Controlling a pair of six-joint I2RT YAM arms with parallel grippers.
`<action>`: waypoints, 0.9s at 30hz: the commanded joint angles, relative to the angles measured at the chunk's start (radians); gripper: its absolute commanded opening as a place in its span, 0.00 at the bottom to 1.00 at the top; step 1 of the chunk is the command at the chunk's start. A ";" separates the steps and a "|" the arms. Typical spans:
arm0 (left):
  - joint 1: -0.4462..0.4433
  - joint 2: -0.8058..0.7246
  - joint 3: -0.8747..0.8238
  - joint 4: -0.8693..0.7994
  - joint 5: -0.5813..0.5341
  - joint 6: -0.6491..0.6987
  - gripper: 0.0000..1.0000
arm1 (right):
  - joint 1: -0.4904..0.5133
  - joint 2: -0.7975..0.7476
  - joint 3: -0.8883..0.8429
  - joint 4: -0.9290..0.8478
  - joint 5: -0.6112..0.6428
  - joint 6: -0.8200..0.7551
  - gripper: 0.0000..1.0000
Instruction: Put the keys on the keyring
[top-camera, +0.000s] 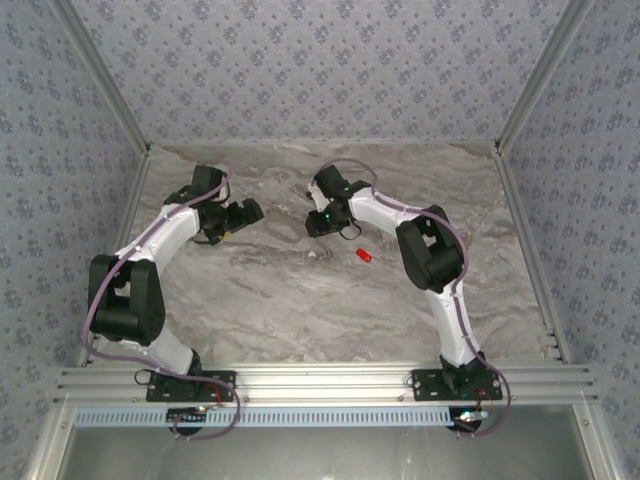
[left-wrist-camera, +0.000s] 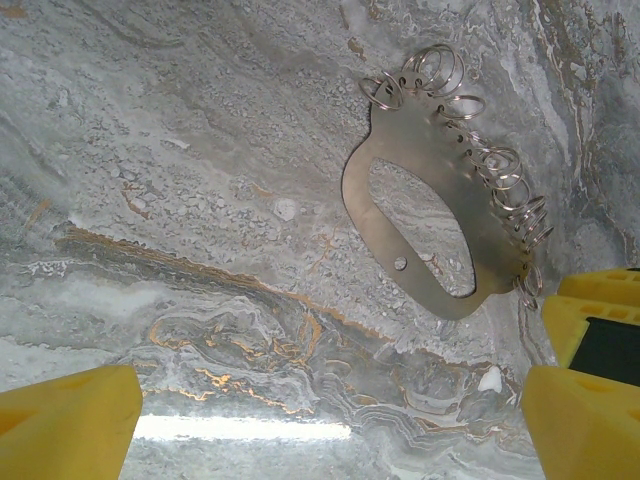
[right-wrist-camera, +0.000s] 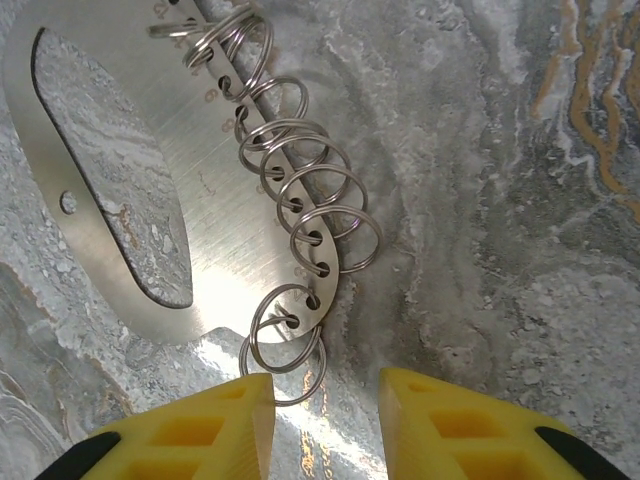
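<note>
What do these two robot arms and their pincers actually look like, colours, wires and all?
Both the left arm and the right arm have white tube-like segments linked by chunky black joints. They stand on black bases bolted to a metal rail. A thin lilac cable loops along each arm. Seen up close, the fingers are bright yellow blocks with hollow pockets and black trim.

- The left arm (top-camera: 150, 240) is bent at the elbow and reached forward, toward the middle.
- The left gripper (top-camera: 243, 212) is held with its jaws spread wide; nothing is gripped between its yellow fingers (left-wrist-camera: 65, 420).
- The right arm (top-camera: 430, 250) is folded at the elbow and turned inward.
- The right gripper (top-camera: 318, 224) is pointed downward, its jaws set a narrow gap apart, with nothing clamped.
- The two are faced toward each other, apart.
</note>
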 joint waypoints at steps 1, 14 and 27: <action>0.005 -0.010 0.043 -0.012 0.012 0.020 0.98 | 0.022 -0.020 0.002 -0.024 0.039 -0.074 0.36; 0.006 0.012 0.078 -0.032 0.009 0.029 0.98 | 0.048 0.023 0.051 -0.036 0.102 -0.139 0.35; 0.007 0.027 0.100 -0.042 0.002 0.032 0.98 | 0.048 0.059 0.076 -0.028 0.103 -0.146 0.35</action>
